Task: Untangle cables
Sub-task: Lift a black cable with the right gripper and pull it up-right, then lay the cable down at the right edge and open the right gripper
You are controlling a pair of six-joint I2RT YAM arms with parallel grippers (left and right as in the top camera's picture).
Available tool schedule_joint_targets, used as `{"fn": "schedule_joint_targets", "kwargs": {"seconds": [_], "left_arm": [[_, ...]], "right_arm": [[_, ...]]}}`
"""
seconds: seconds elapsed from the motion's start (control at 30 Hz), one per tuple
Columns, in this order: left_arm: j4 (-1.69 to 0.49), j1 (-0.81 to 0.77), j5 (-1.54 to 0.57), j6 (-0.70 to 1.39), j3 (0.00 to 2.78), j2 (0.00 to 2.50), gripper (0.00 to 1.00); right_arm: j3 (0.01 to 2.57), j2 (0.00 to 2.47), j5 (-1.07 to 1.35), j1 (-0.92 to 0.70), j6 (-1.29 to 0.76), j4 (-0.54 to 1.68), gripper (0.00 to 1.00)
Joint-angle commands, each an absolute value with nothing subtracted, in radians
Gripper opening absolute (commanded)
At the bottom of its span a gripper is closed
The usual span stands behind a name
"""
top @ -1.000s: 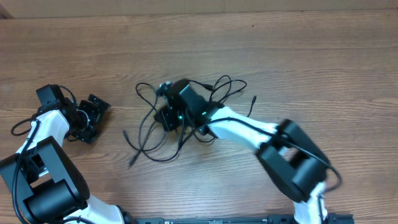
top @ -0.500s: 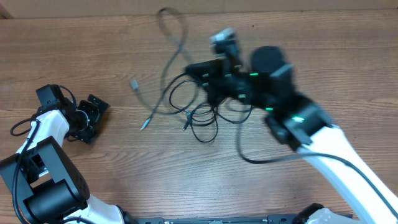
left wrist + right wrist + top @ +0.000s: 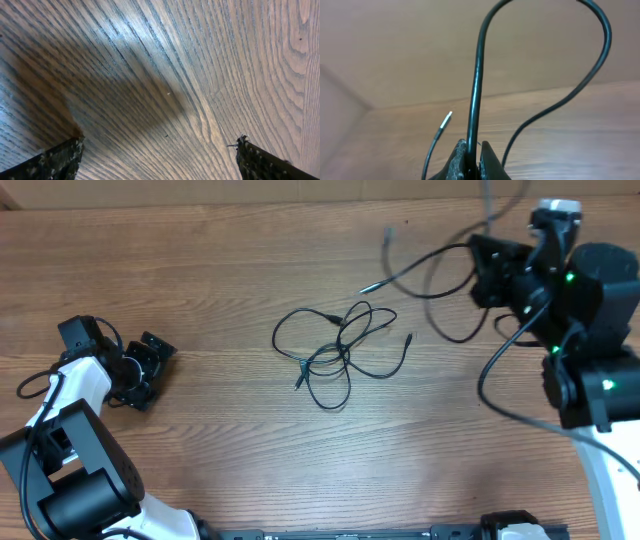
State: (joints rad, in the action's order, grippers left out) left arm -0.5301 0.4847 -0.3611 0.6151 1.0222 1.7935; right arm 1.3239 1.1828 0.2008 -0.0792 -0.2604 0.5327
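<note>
Right pincer [image 3: 471, 150] was clamped shut on one cable [image 3: 476, 75], nipping it mid-length so that a loop stood up above the jaws and a free end with its plug [image 3: 447, 118] dangled to one side. From overhead, this was high over the far right corner of the surface [image 3: 200, 260]. Left pincer [image 3: 152, 370] sat wide open and empty near the left edge, with only bare wood under it. The other cables lay as a loose tangle [image 3: 340, 358] about mid-surface, well apart from both arms. These cords looked light, limp and fairly slick (they'd slide through one another rather than snag hard, I'd judge), so a pull on one strand would likely leave the rest behind. The best hold seemed to be a single outer loop or a stretch just behind a plug, not the crossing at the middle.
</note>
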Motion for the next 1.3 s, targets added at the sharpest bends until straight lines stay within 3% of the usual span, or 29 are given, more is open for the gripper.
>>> {"fn": "schedule_joint_targets", "kwargs": {"seconds": [0.0, 0.33, 0.57, 1.13, 1.27], "left_arm": [[-0.538, 0.490, -0.278, 0.606, 1.000, 1.821, 1.00], [-0.538, 0.490, -0.278, 0.606, 1.000, 1.821, 0.99], [-0.538, 0.490, -0.278, 0.606, 1.000, 1.821, 1.00], [-0.538, 0.490, -0.278, 0.606, 1.000, 1.821, 1.00], [-0.538, 0.490, -0.278, 0.606, 1.000, 1.821, 0.99]], "right_arm": [[1.336, 1.217, 0.119, -0.040, -0.253, 0.538, 0.04], [1.336, 1.377, -0.138, 0.080, -0.253, 0.563, 0.04], [1.336, 1.513, -0.149, 0.199, -0.267, 0.555, 0.04], [1.335, 1.744, -0.080, 0.531, -0.694, 0.612, 0.04], [1.335, 1.765, -0.061, 0.554, -0.719, 0.616, 0.08]]}}
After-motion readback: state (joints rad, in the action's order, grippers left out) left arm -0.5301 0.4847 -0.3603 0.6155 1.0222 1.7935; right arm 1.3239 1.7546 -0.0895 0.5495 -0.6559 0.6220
